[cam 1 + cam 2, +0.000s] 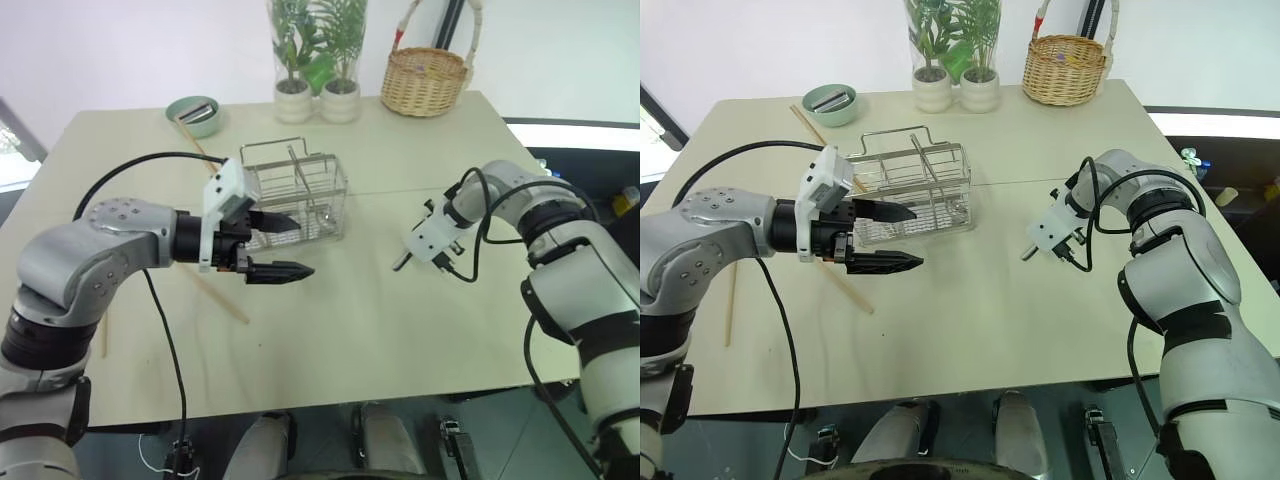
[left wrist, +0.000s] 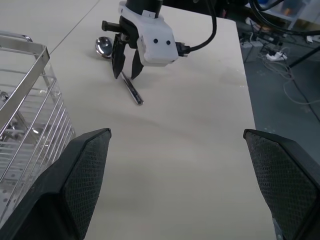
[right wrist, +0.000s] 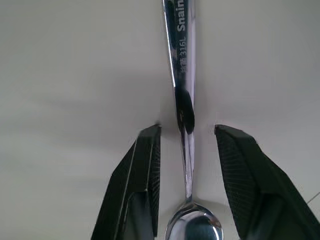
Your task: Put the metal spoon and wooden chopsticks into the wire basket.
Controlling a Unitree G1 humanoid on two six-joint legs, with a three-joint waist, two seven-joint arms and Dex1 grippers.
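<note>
Chopstick point(image 1: 215, 295) lies on the surface point(image 1: 400, 330) under the released left hand point(image 1: 280, 245), just beside the wire basket point(image 1: 295, 190). Right hand point(image 3: 185, 150) straddles the metal spoon point(image 3: 182, 100) handle, fingers not yet clamped, maybe touching. Close squarely mid-handle, then lift straight.

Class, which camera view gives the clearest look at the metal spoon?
The right wrist view: the metal spoon lies between the right gripper fingers, its handle lettering legible. The left wrist view shows it whole but farther off, on the table; in the eye views only part of its handle shows, by the right gripper.
</note>
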